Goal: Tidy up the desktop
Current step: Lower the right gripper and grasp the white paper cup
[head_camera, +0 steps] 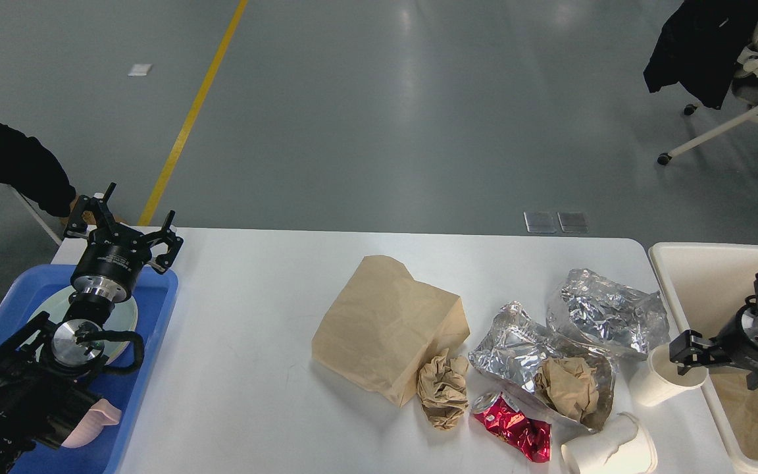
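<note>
White desktop [254, 368], smooth, rounded corners, strewn with crumpled litter

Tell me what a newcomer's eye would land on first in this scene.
The heap of litter on the right half of the white desktop: a brown paper bag, crinkled silver foil bags and a crushed red can. Next, the right gripper at the rim of an upright paper cup beside the cream bin. Far left, the left gripper hovers open above a blue tray.

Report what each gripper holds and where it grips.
The left gripper is open and holds nothing. The right gripper sits at the rim of the white paper cup; whether it is clamped cannot be told.
</note>
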Controlling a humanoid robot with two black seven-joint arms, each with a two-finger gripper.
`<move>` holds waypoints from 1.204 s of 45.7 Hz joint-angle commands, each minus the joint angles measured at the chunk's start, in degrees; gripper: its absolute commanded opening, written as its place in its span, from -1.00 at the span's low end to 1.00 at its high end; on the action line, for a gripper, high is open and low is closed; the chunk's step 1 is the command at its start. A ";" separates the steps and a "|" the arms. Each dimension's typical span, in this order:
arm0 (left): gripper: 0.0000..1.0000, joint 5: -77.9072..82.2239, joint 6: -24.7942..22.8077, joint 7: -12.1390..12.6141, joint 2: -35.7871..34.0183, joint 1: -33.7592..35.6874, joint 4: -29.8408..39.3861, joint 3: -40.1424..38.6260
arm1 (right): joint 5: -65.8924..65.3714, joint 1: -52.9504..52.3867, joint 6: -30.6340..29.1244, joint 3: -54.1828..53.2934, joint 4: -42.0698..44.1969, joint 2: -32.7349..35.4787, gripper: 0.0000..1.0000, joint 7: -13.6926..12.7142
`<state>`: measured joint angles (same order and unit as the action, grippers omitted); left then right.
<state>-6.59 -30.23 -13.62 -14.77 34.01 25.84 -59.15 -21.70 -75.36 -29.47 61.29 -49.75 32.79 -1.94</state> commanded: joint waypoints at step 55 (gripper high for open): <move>0.93 0.00 0.00 0.00 0.00 0.00 0.00 0.00 | 0.87 -9.44 -15.69 1.37 -0.88 4.92 -1.00 -0.17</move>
<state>-6.59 -30.23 -13.62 -14.77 34.01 25.84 -59.15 -20.29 -81.25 -41.18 60.23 -50.39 36.42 -1.96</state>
